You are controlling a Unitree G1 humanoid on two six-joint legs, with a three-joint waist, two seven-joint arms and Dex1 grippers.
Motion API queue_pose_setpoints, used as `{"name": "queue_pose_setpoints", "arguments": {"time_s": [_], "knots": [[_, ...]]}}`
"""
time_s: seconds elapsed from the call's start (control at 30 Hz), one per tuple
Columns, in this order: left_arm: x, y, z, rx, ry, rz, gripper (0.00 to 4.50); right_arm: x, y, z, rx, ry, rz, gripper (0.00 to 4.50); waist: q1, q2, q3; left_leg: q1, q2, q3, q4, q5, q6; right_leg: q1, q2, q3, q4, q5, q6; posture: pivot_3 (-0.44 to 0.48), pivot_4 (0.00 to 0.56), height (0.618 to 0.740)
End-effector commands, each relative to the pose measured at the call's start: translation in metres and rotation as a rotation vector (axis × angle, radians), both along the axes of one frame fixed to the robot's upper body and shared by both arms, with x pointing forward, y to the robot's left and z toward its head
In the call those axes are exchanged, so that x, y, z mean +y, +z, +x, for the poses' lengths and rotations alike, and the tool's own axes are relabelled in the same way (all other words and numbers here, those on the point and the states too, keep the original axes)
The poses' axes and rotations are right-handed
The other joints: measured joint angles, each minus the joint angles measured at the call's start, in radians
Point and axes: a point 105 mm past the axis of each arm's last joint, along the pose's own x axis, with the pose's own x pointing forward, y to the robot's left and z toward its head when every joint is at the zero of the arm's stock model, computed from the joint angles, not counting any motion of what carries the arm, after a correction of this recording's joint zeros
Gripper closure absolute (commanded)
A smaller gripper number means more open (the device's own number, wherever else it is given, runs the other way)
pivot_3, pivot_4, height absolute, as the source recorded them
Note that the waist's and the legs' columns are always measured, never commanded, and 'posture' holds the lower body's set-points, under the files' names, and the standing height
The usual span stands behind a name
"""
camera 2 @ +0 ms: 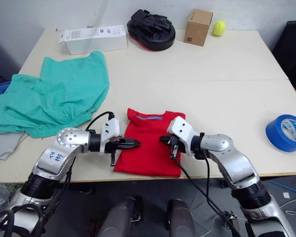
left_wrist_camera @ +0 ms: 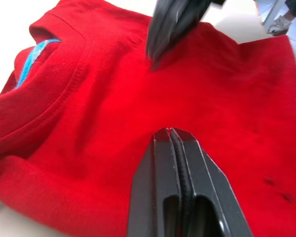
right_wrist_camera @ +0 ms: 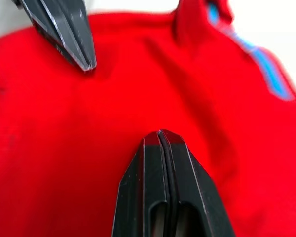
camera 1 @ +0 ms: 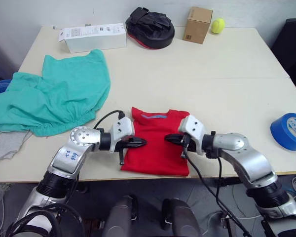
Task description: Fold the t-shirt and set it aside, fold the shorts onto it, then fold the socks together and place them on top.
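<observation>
Both grippers over the folded t-shirt, fingers pressed together, grasping nothing.

Left gripper [camera 1: 140, 142] and right gripper [camera 1: 168, 138] face each other tip to tip, a short gap apart, above the middle of the t-shirt [camera 1: 155, 154]. Each has its two fingers clenched flat against one another with no cloth between them. Beneath them the t-shirt lies folded into a narrow rectangle at the table's [camera 1: 227, 94] near edge, long axis running away from the robot, blue-lined collar at the far end. Shorts [camera 1: 54, 96] lie spread out well beyond the left gripper's outer side, a grey sock [camera 1: 5, 145] beside them.
</observation>
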Motion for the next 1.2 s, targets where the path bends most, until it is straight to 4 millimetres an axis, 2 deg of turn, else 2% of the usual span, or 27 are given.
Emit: {"name": "queue_pose_setpoints", "arguments": {"time_s": [0.03,0.13,0.3,0.4,0.47,0.53,0.67,0.73,0.87,1.0,1.2], "knots": [[0.003,-0.008,0.001,-0.008,0.026,0.021,4.48,-0.007,0.002,0.014,-0.039,-0.071,-0.001,4.5,0.0,0.0,0.0,0.0,0.0,0.0,0.0,0.0,0.0,0.0,0.0,0.0,0.0,0.0,0.0,0.0,0.15,0.74],[0.009,-0.015,0.004,0.035,0.07,0.04,4.48,-0.028,0.004,0.028,-0.006,-0.173,0.038,4.5,0.001,0.0,0.0,0.0,0.0,0.0,0.0,0.0,0.0,0.0,0.0,0.0,0.0,0.0,0.0,0.0,0.15,0.74],[0.012,-0.019,0.0,0.054,0.064,0.043,4.48,-0.065,0.021,0.057,0.017,-0.336,0.115,4.5,-0.001,0.0,0.0,0.0,-0.001,0.0,0.001,0.0,0.0,0.001,-0.001,0.0,0.0,0.0,0.0,0.0,0.15,0.74],[0.012,-0.018,0.0,0.053,0.072,0.038,4.48,-0.073,0.03,0.067,-0.001,-0.363,0.129,4.5,-0.002,0.0,0.0,0.001,0.0,0.0,0.0,0.0,0.0,0.001,-0.001,0.0,0.001,0.0,0.0,0.0,0.15,0.74],[0.011,-0.017,0.001,0.048,0.078,0.028,4.48,-0.065,0.042,0.068,-0.028,-0.32,0.162,4.5,-0.002,0.0,0.0,0.002,0.0,0.0,0.0,0.0,0.0,0.001,-0.001,0.0,0.001,0.0,0.0,0.0,0.15,0.74],[0.01,-0.014,0.001,0.044,0.079,0.015,4.48,-0.045,0.058,0.061,-0.048,-0.225,0.228,4.5,-0.002,0.0,0.0,0.002,0.0,0.0,-0.001,0.0,0.0,0.0,0.0,0.0,0.001,0.0,0.0,0.0,0.15,0.74],[0.009,-0.01,0.001,0.038,0.08,0.002,4.48,0.004,0.076,0.03,-0.048,0.015,0.317,4.5,-0.004,0.0,0.0,0.001,0.0,0.0,-0.001,0.0,0.0,0.0,0.0,0.0,0.001,0.0,0.0,0.0,0.15,0.74],[0.01,-0.008,0.001,0.036,0.081,-0.002,4.48,0.026,0.071,0.019,-0.057,0.088,0.292,4.5,-0.003,0.0,0.0,0.001,0.001,-0.001,-0.001,0.0,0.0,0.0,0.0,-0.001,0.002,0.0,0.0,0.0,0.15,0.74],[0.01,-0.007,0.0,0.033,0.083,-0.006,4.48,0.054,0.046,0.019,-0.069,0.116,0.173,4.5,-0.002,0.0,0.0,0.001,0.0,-0.001,-0.001,0.0,0.0,0.0,0.0,-0.001,0.002,0.0,0.0,0.0,0.15,0.74],[0.009,-0.005,-0.002,0.032,0.077,-0.01,4.48,0.065,0.023,0.033,-0.055,0.065,0.094,4.5,-0.004,0.0,0.0,0.001,0.0,-0.001,-0.001,-0.001,-0.001,0.0,-0.001,-0.001,0.002,0.0,0.0,0.0,0.15,0.74],[0.008,-0.004,-0.005,0.038,0.076,-0.014,4.48,0.058,0.025,0.068,-0.081,-0.083,0.127,4.5,-0.01,0.0,0.0,0.001,0.0,-0.001,-0.001,0.0,-0.001,-0.001,0.0,-0.001,0.002,0.0,0.0,0.0,0.15,0.74]]}}
